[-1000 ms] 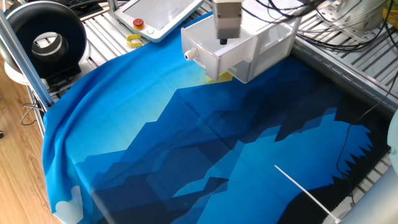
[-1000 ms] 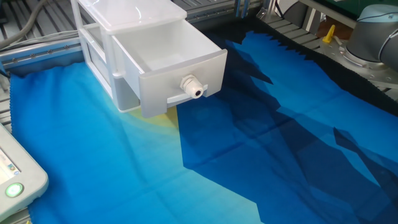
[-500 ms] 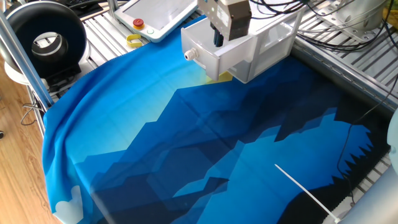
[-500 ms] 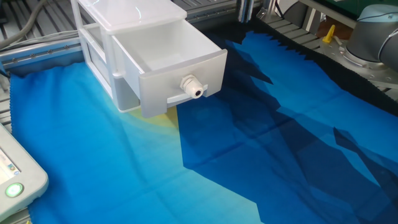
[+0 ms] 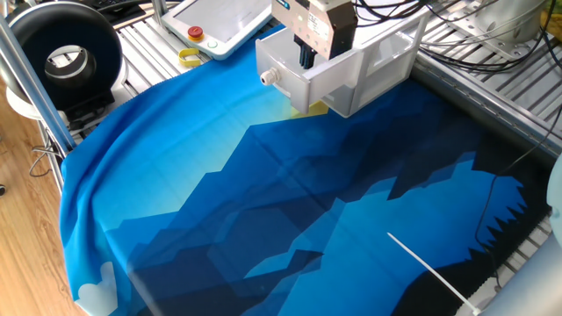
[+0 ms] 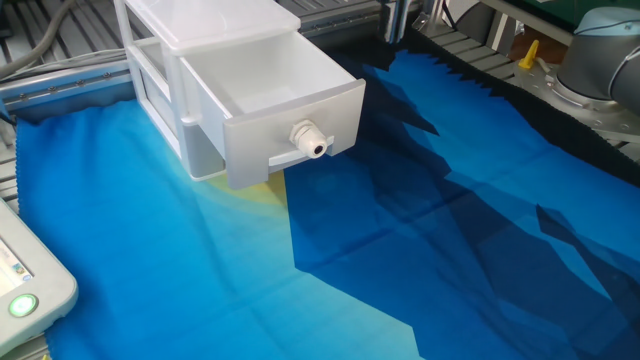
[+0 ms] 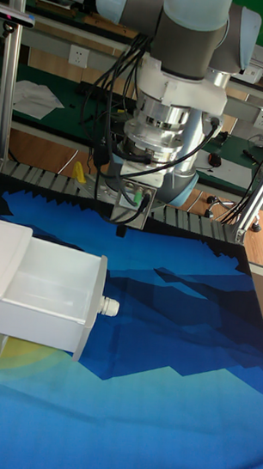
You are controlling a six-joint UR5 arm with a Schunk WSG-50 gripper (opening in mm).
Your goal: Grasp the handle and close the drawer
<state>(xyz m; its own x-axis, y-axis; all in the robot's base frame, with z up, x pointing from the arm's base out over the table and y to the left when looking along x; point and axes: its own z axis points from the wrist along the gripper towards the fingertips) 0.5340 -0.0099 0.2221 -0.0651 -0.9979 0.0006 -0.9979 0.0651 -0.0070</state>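
Nothing done yet: my gripper (image 7: 130, 227), jaws' state unclear, hangs apart from the handle (image 6: 314, 147); the drawer (image 6: 270, 110) stands fully open near the table's edge.

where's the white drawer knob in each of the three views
One fixed view: the handle sits upper centre, at the drawer's left-facing front, left of the gripper.
The other fixed view: the handle sits centre, on the drawer front facing the camera.
Tall fixed view: the handle sits at mid-left.
Shared landmark: the open drawer.
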